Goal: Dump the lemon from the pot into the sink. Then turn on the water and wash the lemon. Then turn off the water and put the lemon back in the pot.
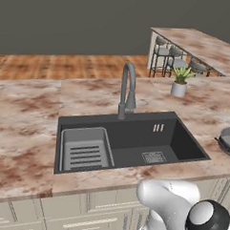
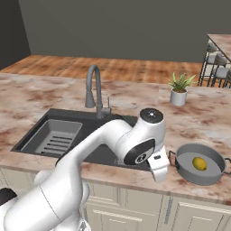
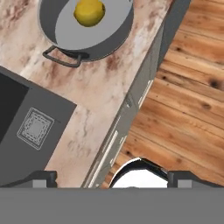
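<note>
Claw spread wide, holding nothing, poised above the counter's front edge; lemon sits in the pot — well ahead of the fingertips, beside the sink.

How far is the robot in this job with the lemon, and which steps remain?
Nothing looks done yet. The lemon lies inside the pot, which stands on the counter to the right of the sink. No water runs from the faucet. In hand: the gripper, jaws open and empty, hangs near the counter edge, short of the pot. Left: dumping, washing, shutting off the water, returning the lemon.
</note>
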You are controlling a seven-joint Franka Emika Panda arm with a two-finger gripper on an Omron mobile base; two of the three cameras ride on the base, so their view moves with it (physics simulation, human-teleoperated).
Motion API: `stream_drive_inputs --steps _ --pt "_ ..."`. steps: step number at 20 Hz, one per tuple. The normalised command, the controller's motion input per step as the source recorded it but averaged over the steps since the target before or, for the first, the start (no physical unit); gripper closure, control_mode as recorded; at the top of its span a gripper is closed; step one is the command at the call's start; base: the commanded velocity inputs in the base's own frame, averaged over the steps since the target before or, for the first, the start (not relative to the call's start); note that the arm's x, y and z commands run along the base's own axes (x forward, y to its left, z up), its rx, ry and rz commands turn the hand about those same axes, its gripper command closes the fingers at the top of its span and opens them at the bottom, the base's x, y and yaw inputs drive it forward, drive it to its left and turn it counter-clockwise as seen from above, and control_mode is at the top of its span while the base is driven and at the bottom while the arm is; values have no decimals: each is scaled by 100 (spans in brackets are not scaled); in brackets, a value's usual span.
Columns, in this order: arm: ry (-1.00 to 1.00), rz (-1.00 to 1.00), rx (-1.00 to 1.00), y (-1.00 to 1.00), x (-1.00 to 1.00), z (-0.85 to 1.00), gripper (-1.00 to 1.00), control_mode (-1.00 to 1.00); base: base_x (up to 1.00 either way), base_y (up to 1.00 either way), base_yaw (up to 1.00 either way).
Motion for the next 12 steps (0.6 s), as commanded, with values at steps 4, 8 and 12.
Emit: stream_drive_inputs --steps 4,8,12 --pt "0 -10 7 -52 -3 -15 -100 -100 0 0 0" --pt "0 -11 8 -52 0 -16 -100 -100 0 0 0" --pt "0 -13 8 -48 0 -19 -100 -100 0 0 0"
